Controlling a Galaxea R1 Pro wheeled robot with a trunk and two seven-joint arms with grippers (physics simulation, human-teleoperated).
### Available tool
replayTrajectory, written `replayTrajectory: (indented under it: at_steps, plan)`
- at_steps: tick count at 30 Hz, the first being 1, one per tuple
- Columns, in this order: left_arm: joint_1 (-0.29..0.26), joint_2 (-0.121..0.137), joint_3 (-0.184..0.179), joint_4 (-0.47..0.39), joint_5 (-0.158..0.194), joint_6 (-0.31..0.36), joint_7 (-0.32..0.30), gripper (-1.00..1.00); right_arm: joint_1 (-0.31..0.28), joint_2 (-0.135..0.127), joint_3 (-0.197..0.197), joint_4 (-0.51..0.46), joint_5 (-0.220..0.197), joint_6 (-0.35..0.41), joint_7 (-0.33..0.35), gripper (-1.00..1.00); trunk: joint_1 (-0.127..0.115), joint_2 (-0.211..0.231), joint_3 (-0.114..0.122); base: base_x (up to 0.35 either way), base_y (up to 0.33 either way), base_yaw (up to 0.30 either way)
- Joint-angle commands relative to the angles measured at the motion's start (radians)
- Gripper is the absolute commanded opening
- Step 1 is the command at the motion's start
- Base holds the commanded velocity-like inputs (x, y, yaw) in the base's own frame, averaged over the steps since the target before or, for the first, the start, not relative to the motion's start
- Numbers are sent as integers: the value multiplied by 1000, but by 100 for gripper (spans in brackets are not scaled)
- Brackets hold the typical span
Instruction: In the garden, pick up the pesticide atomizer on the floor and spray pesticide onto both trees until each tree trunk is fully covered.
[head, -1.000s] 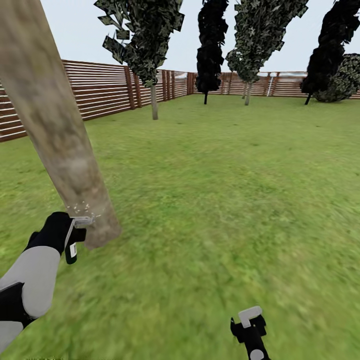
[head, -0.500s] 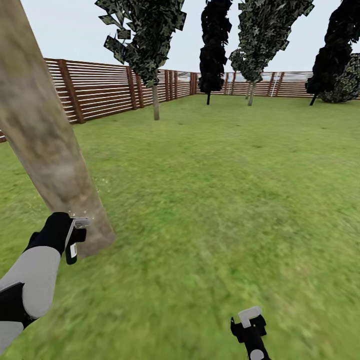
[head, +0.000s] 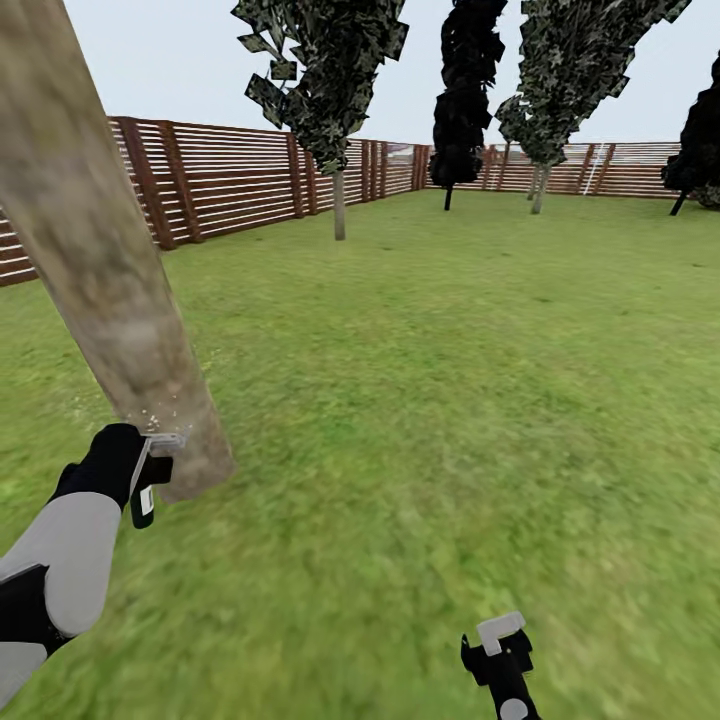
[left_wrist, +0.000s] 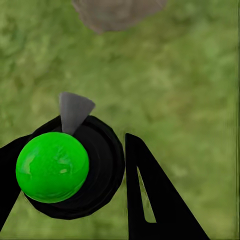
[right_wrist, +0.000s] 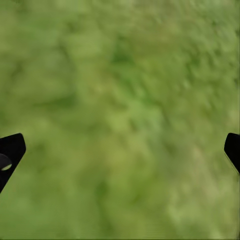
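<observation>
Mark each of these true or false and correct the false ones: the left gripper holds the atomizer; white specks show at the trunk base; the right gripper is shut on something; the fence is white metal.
1. The left gripper holds the atomizer. True: its fingers close around the green-topped body.
2. White pesticide specks show near the base of the tree trunk. True.
3. The right gripper is shut on something. False: its fingers stand wide apart over bare grass.
4. The fence is white metal. False: it is brown horizontal wooden slats.
</observation>
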Motion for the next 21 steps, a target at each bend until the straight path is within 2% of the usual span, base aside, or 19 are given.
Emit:
replayTrajectory:
  at_steps: [1,15,21]
  plan:
    - [-1,-1,4,-1,-11,3,-9,-100,-1,0,8,1,0,0,-7,100,0,0,-1,224,-198,31]
    - [0,-1,5,-1,-13,3,-7,-100,-1,0,8,1,0,0,-7,100,0,0,-1,241,-185,3]
    - [0,3,4,-1,-16,3,-7,-100,-1,0,8,1,0,0,-7,100,0,0,-1,237,-190,215]
